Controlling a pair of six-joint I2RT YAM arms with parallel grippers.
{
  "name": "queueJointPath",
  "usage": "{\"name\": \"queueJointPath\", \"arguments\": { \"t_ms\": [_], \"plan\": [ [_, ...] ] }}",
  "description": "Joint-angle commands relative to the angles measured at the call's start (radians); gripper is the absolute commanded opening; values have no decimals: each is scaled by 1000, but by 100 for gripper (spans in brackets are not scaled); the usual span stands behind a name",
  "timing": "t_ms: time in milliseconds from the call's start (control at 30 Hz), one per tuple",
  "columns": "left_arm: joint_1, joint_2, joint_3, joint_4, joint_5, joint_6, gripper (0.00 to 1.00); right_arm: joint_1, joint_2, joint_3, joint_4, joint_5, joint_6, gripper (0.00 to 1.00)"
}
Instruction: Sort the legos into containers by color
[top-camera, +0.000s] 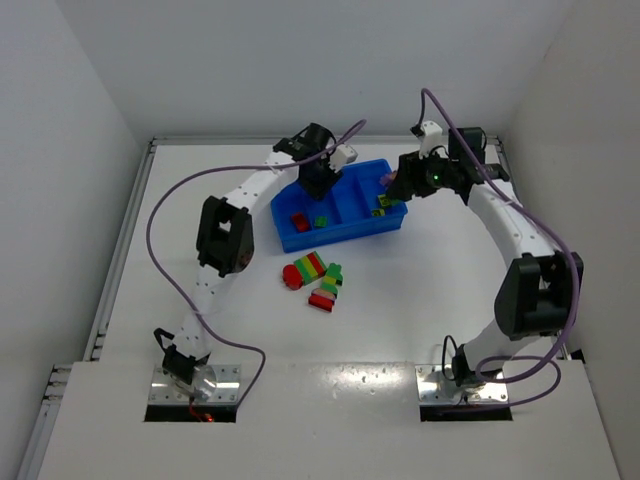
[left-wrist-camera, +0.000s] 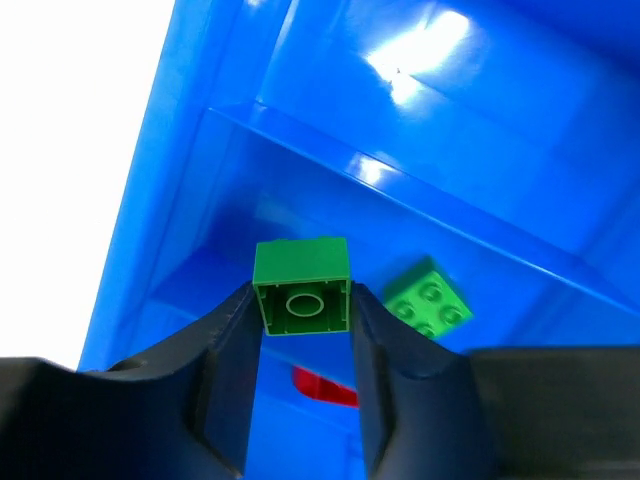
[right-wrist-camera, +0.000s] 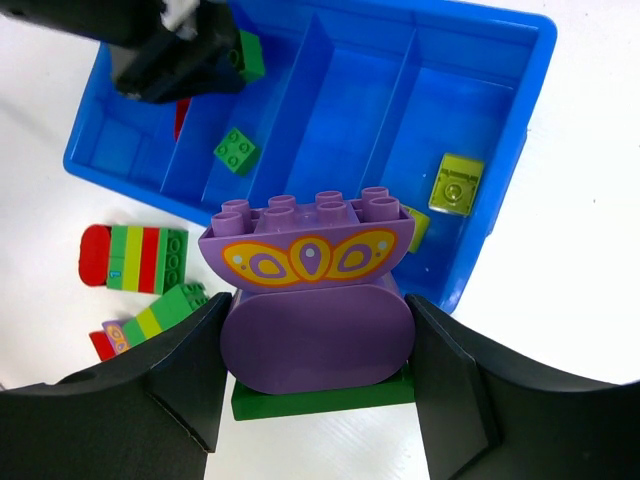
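The blue tray (top-camera: 345, 232) (right-wrist-camera: 520, 120) lies at the table's middle back. My left gripper (top-camera: 320, 182) (left-wrist-camera: 303, 300) hangs over its left part, opening around a single green lego (left-wrist-camera: 301, 285), which is seen from its hollow underside. Below it in the tray lie a loose green lego (left-wrist-camera: 428, 297) (right-wrist-camera: 235, 150) and a red one (left-wrist-camera: 325, 385) (top-camera: 299, 222). My right gripper (top-camera: 395, 185) (right-wrist-camera: 315, 340) sits at the tray's right end, shut on a purple lego stack (right-wrist-camera: 310, 300) with a butterfly print and a green base. Two yellow-green legos (right-wrist-camera: 456, 185) lie in the rightmost compartment.
Two striped multicolour stacks lie on the white table in front of the tray: a red, green and yellow one (top-camera: 305, 270) (right-wrist-camera: 135, 258) and a longer one (top-camera: 327, 288) (right-wrist-camera: 150, 322). White walls enclose the table on three sides.
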Motion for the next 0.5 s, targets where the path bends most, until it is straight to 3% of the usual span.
{"name": "queueJointPath", "arguments": {
  "t_ms": [0, 167, 333, 400, 467],
  "plan": [
    [7, 24, 31, 57, -62, 14, 46, 4, 13, 70, 43, -16, 30, 10],
    [7, 24, 31, 92, -84, 14, 64, 4, 33, 80, 75, -45, 85, 10],
    [16, -11, 22, 137, -55, -47, 65, 4, 62, 80, 135, -85, 214, 10],
    [52, -45, 22, 137, 31, -96, 65, 4, 73, 80, 164, -123, 276, 10],
    [75, -115, -1, 137, 211, -128, 65, 4, 87, 80, 224, -155, 391, 10]
  ]
}}
